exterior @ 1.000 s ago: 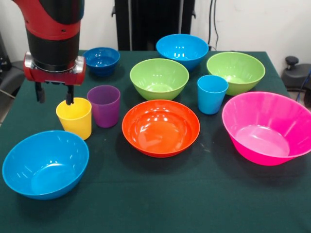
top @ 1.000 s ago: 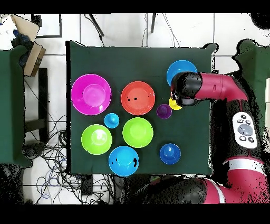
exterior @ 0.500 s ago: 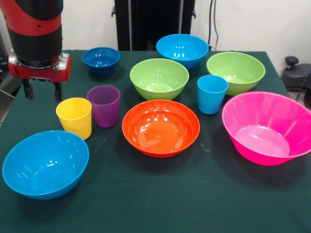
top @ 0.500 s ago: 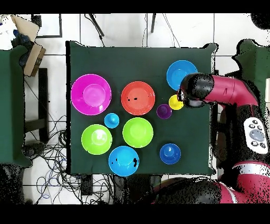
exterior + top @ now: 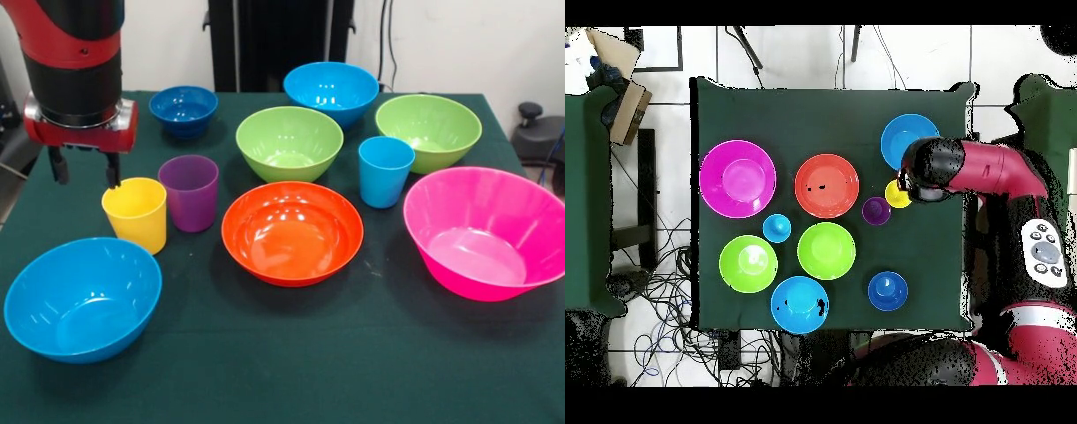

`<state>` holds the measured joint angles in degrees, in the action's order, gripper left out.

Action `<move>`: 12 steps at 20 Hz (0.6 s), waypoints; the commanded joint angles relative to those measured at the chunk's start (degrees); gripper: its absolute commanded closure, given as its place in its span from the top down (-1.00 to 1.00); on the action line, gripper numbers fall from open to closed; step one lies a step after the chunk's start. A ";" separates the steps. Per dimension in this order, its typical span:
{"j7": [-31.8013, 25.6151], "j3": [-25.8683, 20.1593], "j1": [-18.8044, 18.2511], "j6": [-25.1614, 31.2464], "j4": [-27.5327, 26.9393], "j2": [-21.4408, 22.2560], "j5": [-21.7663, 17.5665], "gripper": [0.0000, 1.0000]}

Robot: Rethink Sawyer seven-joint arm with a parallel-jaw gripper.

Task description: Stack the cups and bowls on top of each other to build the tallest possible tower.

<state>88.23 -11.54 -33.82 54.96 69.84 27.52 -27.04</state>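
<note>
Your pincer (image 5: 86,172) is hanging open and empty, the yellow cup (image 5: 135,213) just below beside one finger. You're likely lining up; centre over it, then descend.

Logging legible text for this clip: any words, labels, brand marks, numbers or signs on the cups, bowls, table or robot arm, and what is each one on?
None can be read in either view.
The cups, including the yellow cup, and the bowls, including the pink bowl, are plain plastic with no print showing.
The arm and the gripper show no legible marking.
The button panel on the arm has markings too small to read.
</note>
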 commanded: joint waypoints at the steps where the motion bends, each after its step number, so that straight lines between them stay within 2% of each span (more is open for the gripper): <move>1: -5.17 -2.17 3.68 2.04 -2.66 -2.20 -3.55 1.00; 7: -5.40 -2.32 5.54 4.06 -8.68 -6.23 -3.64 1.00; 12: -9.97 -2.68 6.59 5.16 -12.96 -8.78 -5.00 1.00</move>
<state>88.23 -11.43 -29.76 55.08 62.86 22.56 -27.11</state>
